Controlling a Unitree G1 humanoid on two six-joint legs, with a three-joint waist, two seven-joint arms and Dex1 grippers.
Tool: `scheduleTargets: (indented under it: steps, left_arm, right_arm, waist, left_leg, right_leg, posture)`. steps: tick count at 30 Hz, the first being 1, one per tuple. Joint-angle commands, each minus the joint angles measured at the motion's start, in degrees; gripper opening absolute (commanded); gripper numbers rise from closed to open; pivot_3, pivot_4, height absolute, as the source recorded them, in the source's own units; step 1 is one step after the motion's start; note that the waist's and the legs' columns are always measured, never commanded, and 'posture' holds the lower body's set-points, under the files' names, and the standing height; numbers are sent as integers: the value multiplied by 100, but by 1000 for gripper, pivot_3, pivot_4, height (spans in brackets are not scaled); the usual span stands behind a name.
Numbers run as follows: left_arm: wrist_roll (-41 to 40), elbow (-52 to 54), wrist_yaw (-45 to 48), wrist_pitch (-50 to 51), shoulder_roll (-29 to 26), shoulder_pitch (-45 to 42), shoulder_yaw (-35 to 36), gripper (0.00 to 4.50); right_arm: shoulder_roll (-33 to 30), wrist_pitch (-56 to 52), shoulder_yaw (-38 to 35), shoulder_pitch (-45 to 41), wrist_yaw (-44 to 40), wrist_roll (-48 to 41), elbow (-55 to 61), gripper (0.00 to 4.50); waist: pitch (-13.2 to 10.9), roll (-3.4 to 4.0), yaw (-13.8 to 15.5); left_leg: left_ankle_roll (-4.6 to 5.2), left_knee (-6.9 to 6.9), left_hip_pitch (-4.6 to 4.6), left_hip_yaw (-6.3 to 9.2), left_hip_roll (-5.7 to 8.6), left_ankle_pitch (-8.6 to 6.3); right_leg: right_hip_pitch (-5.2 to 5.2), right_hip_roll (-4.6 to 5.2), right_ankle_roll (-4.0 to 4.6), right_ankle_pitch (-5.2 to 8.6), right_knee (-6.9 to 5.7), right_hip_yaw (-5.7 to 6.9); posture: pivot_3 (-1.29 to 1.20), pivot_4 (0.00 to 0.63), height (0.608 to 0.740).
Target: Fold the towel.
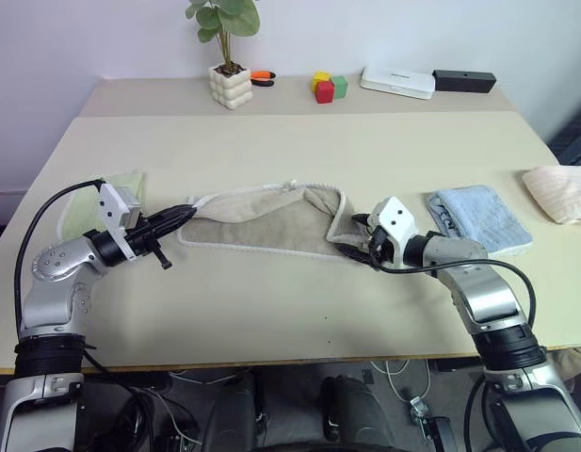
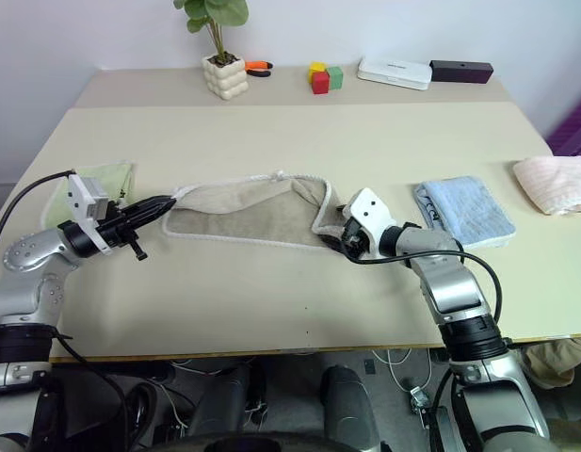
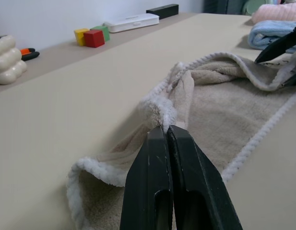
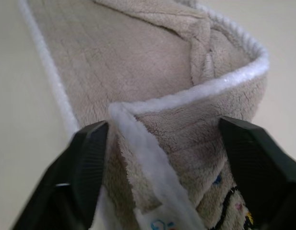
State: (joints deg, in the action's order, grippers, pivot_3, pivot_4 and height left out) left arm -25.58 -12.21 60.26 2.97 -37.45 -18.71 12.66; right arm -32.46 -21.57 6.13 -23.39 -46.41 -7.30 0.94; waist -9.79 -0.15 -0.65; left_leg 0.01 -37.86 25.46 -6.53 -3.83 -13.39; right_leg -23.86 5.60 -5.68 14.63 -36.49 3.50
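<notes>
i'm pinching the towel (image 1: 271,224) edge with my left hand (image 1: 184,216), fingers pressed together; it's lying half folded mid table (image 1: 290,311). my right hand (image 4: 171,158) is spread around the other end. should be keeping edges aligned, cloth taut.

A lab: beige table (image 1: 271,311) against a plain white wall (image 1: 83,38)

A large beige-tan terry towel with white stitched edging (image 1: 271,226) is lying folded lengthwise across the pale table (image 1: 290,311). The left gripper (image 1: 185,215) is pinching its left end, while the right gripper (image 1: 363,243) is sitting at its right end.
</notes>
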Motion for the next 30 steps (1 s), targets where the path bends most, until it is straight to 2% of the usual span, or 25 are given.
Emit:
scheduleTargets:
  steps: [1,5,12,14,16,20,21,30]
  left_arm:
    - [-36,267,36,-47,-74,-4,62,0]
    - [-31,324,21,-33,-69,34,66,0]
    - [-23,379,20,-17,-76,55,56,0]
    - [-20,382,24,-8,-77,51,48,0]
    - [-19,386,24,2,-73,47,39,0]
    - [-17,403,34,24,-63,26,8,0]
    - [-17,404,34,28,-64,25,6,0]
    - [48,329,36,-33,-124,37,36,0]
  right_arm:
    - [-114,-97,-147,-218,-176,-201,310,3493]
    - [-217,-119,-7,-222,-403,-190,448,3493]
    - [-416,75,517,-240,-506,346,370,3493]
    - [-429,124,655,-348,-397,591,148,2978]
    - [-362,170,687,-424,-311,670,18,2236]
    - [-120,14,651,-621,-239,607,-77,197]
    - [-117,-8,652,-617,-284,584,-50,49]
    - [-395,63,290,-568,-658,267,96,49]
  waist:
    - [0,0,-7]
    - [0,0,-2]
    - [0,0,-8]
    - [0,0,-8]
    - [0,-1,0]
    - [-1,-1,-10]
    - [-1,-1,-8]
    - [-1,-2,0]
  left_leg:
    - [0,0,0,0,0,0]
    - [0,0,0,1,-1,0]
    - [0,-1,0,1,0,0]
    - [0,0,0,1,0,0]
    - [0,-2,0,1,0,0]
    - [0,-2,0,1,0,0]
    - [0,-2,0,1,0,0]
    - [0,-3,1,1,0,0]
  right_leg:
    - [0,0,0,0,0,0]
    - [0,0,0,0,0,0]
    - [0,0,0,0,0,0]
    - [0,0,0,0,0,0]
    - [0,0,0,0,0,1]
    - [0,0,0,0,0,1]
    - [0,0,0,0,-2,1]
    - [1,0,0,0,-2,1]
  posture:
    - [0,150,735]
    - [0,150,735]
    - [0,150,735]
    - [0,150,735]
    - [0,150,735]
    - [0,150,735]
    - [0,150,735]
    - [0,150,735]
